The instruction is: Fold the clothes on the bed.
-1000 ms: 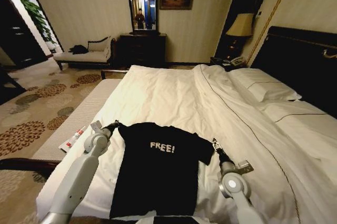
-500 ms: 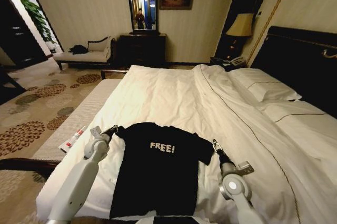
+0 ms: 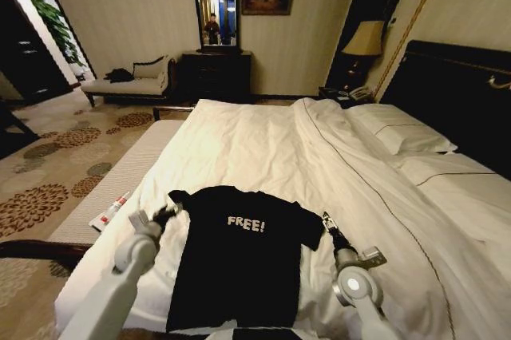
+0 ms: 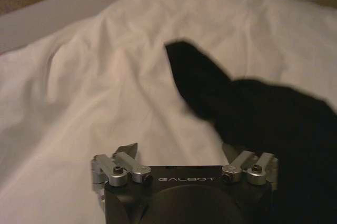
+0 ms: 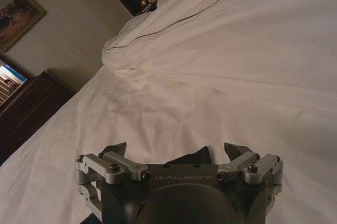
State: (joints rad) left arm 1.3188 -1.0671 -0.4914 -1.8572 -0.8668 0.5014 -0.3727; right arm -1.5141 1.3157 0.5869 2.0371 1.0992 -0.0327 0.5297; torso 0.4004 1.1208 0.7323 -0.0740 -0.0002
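Note:
The clothes, a black T-shirt (image 3: pixel 239 256) with white "FREE!" lettering, lie flat and face up on the white bed (image 3: pixel 263 148) close to its near edge. My left gripper (image 3: pixel 168 212) hovers open just outside the left sleeve (image 4: pixel 195 71), with one finger (image 4: pixel 234 154) at the edge of the black cloth. My right gripper (image 3: pixel 325 217) sits open at the right sleeve. The tip of that sleeve (image 5: pixel 189 158) shows between its spread fingers (image 5: pixel 117 149).
A long padded bench (image 3: pixel 120 172) runs along the bed's left side, with a small red and white item (image 3: pixel 112 211) on it. Pillows (image 3: pixel 395 128) and the dark headboard (image 3: pixel 455 92) are at the right. A dresser (image 3: pixel 215 73) and chaise (image 3: pixel 132 81) stand beyond.
My left gripper has opened and moved lower, letting go of the left sleeve, and the sleeve now lies spread on the duvet. The right arm has not moved.

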